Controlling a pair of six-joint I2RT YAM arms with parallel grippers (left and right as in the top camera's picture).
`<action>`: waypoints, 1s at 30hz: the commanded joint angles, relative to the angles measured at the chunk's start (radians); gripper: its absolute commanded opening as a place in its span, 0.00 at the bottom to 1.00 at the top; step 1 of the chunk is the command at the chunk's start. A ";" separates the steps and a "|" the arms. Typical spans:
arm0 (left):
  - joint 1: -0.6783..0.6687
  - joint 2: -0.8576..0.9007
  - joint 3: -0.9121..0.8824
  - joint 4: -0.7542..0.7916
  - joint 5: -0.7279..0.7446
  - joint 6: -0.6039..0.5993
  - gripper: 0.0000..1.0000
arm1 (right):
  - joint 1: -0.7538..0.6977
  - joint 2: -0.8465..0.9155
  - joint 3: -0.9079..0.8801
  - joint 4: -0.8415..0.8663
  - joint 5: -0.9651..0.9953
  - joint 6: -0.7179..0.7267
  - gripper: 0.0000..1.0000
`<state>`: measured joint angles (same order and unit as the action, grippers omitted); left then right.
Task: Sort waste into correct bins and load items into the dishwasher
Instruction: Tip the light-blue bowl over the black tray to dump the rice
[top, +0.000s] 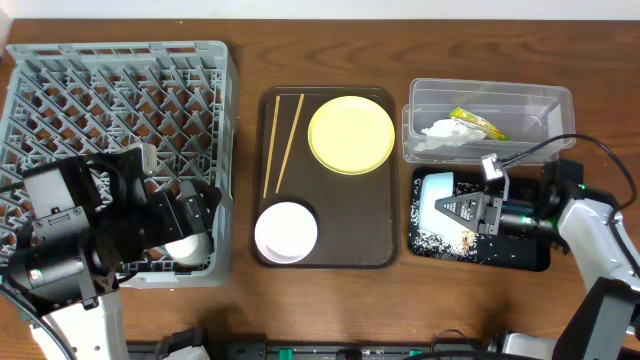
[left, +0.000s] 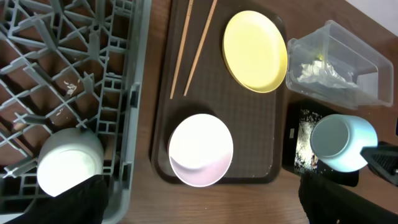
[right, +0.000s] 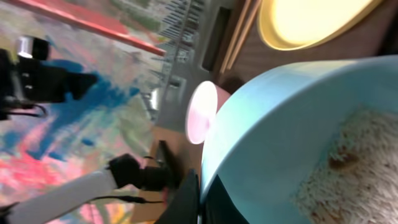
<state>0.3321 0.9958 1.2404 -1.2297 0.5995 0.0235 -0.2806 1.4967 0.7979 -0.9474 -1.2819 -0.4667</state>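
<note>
My right gripper (top: 472, 213) is shut on the rim of the pale blue bowl (top: 436, 190), holding it tipped on its side over the black tray (top: 520, 255). Rice grains (top: 440, 240) lie on that tray, and rice residue (right: 354, 162) clings inside the bowl. My left gripper (top: 197, 222) is open over the near right corner of the grey dish rack (top: 120, 90), with the small white cup (left: 68, 165) in the rack beside its left finger. The clear tub (top: 545, 100) holds the yellow-green wrapper (top: 478, 122) and the white tissue (top: 440, 130).
The brown serving tray (top: 375, 220) in the middle carries the yellow plate (top: 351, 134), two chopsticks (top: 283, 140) and the white bowl (top: 286, 231). Bare wood table lies in front of the trays.
</note>
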 joint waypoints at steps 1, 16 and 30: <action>0.003 0.004 0.011 0.000 0.010 0.010 0.98 | -0.017 -0.002 -0.003 0.000 -0.006 0.043 0.01; 0.003 0.004 0.011 0.001 0.010 0.010 0.98 | -0.032 -0.011 -0.003 0.008 -0.194 0.051 0.01; 0.003 0.004 0.011 0.000 0.010 0.010 0.98 | -0.010 -0.039 0.005 -0.039 -0.099 0.013 0.01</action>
<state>0.3321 0.9989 1.2404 -1.2297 0.5999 0.0235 -0.3145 1.4887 0.7910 -0.9565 -1.2861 -0.3466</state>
